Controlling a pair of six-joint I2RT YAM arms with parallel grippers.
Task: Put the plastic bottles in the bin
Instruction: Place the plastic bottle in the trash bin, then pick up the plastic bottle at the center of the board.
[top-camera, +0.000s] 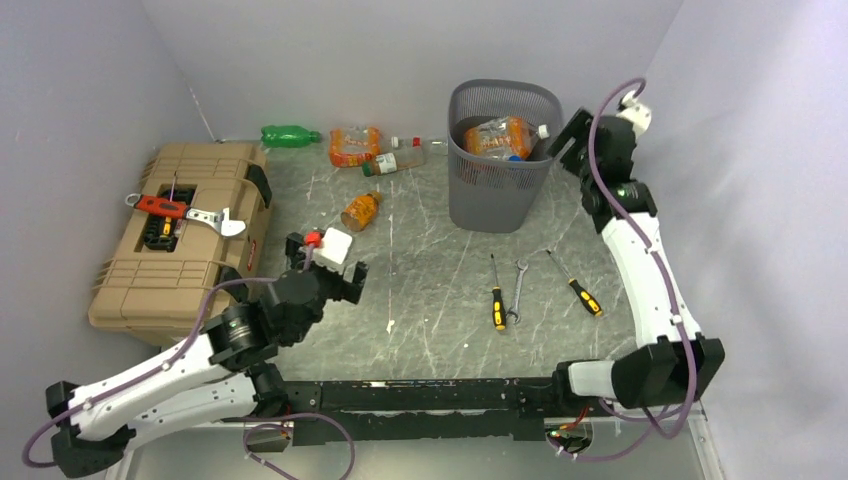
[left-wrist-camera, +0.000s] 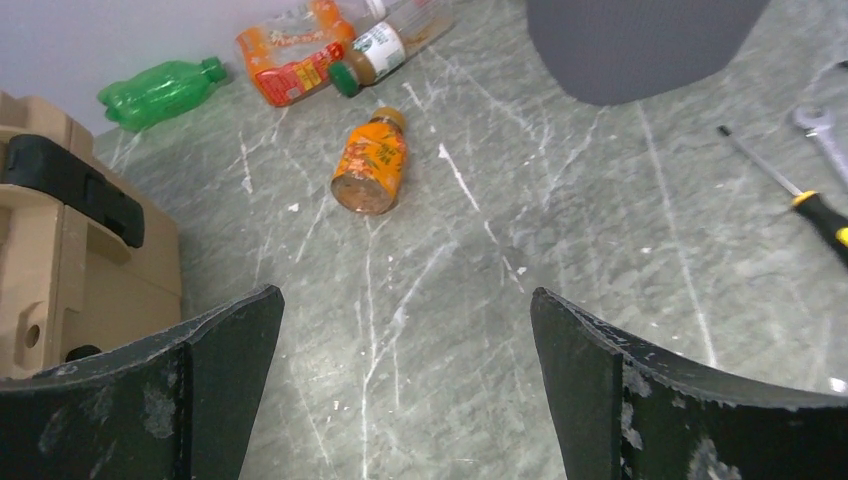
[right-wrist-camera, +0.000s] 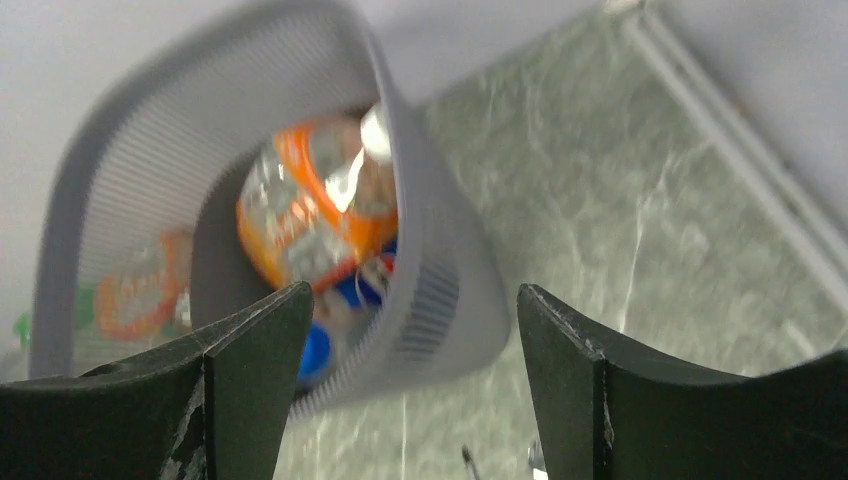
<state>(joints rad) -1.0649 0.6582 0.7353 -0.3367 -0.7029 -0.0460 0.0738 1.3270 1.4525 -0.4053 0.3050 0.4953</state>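
Your left fingers, wide open and empty, face the orange bottle lying on the bench, apart from the bin; closing off-centre could roll it away. Your right fingers, open and empty, could nudge the bin.

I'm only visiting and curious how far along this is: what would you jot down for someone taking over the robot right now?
Left gripper: open, empty, over the table, facing the small orange bottle.
Right gripper: open, empty, beside the bin.
Done: several bottles lie in the bin.
Left: small orange bottle, plus green bottle, orange-labelled bottle and green-capped bottle at the table's far edge.
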